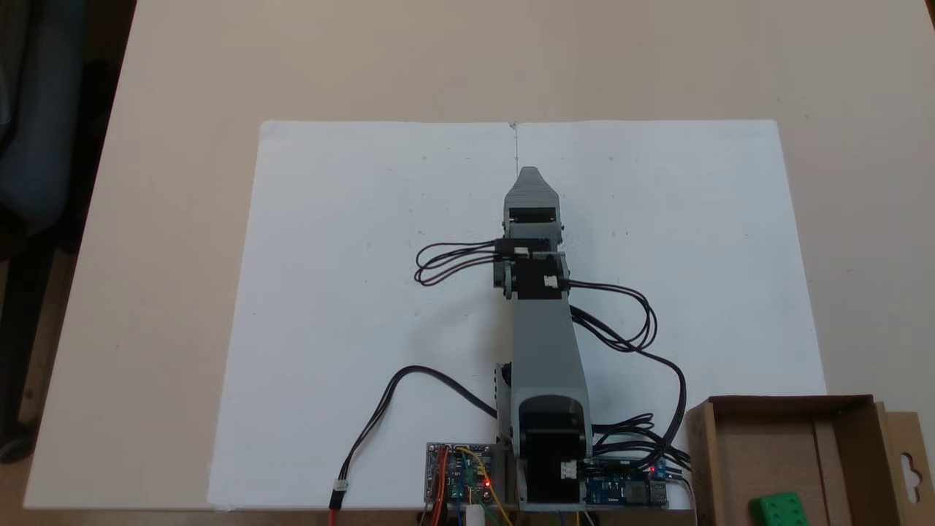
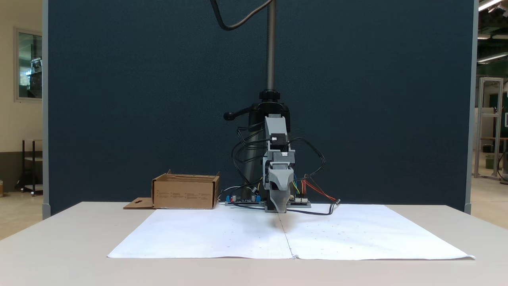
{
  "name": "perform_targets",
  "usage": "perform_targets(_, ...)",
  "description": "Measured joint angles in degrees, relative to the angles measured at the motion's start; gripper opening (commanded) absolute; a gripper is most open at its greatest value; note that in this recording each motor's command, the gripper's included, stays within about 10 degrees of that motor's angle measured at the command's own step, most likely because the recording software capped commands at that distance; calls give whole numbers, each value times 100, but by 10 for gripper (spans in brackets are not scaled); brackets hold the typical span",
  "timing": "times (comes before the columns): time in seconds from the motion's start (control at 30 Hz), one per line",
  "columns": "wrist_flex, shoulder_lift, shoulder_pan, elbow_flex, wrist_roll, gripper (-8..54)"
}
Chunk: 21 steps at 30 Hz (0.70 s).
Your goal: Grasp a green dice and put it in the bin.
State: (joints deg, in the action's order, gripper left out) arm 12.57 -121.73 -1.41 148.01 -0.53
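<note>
One green dice (image 1: 780, 509) already lies inside the cardboard bin (image 1: 700, 453) beside the arm's base, so the task looks done. The gripper (image 1: 530, 175) points out low over white paper (image 1: 350, 292), partly open and empty, though its jaws overlap.

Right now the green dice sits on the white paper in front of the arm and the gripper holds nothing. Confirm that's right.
Not quite. The green dice is not on the white paper; it already lies inside the bin, as the fixed view from above shows. The rest stands: the gripper holds nothing, its tip low over the paper's centre seam.
</note>
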Motion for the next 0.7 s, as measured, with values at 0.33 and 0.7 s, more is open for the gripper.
perform_targets(0.33,1995,-756,-35,1415,0,428)
perform_targets(0.7,3990,-756,-53,2514,-9,432)
